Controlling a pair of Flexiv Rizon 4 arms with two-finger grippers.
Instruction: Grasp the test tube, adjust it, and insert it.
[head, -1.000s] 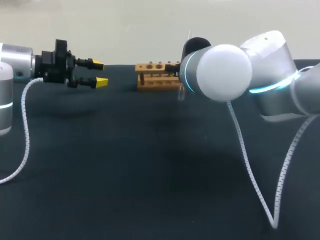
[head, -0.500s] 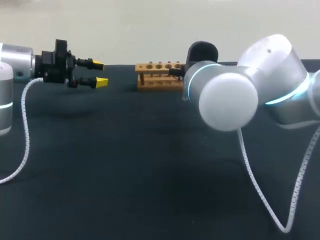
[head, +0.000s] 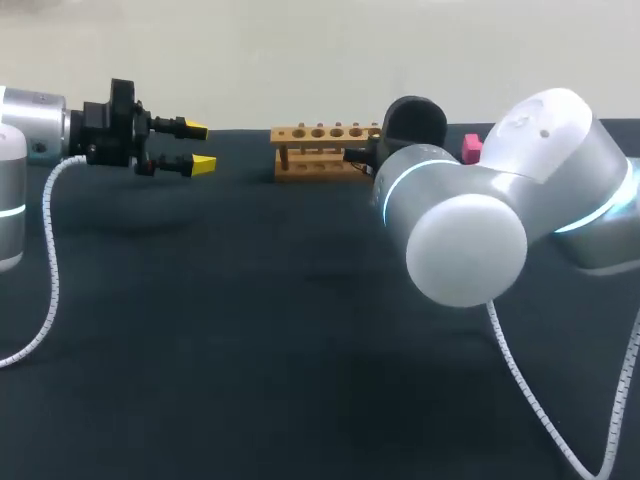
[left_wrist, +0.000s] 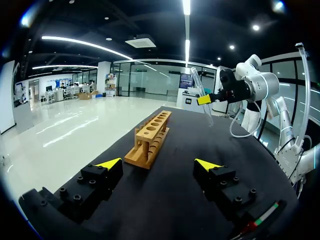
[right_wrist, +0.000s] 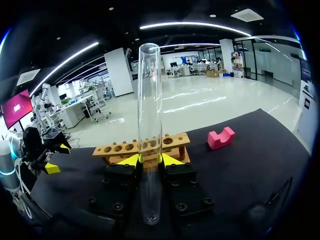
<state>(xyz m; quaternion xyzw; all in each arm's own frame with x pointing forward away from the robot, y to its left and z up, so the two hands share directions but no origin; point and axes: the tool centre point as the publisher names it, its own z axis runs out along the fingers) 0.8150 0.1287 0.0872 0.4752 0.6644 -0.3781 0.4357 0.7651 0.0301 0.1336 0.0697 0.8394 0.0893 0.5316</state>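
Swinging right and lower over the past second, the right arm (head: 470, 230) has uncovered the right end of the wooden rack (head: 322, 150) and a pink block (head: 471, 148) beyond it, while the left arm (head: 30, 120) has held its place. The right tool (right_wrist: 150, 160) pinches the test tube (right_wrist: 150, 125) between its two yellow tips, low on the glass. The tube stands close to upright in the air, open mouth at the top, just right of the rack's right end; from the head camera the arm's bulk hides it. The rack sits at the far middle of the dark worktop (head: 250, 330), its row of holes showing no tubes. The pink block lies on the worktop to the right of the rack, apart from it. At far left, the left tool (head: 199, 146) hangs above the worktop with its fingers spread and nothing between them, pointing right toward the rack and well apart from it.
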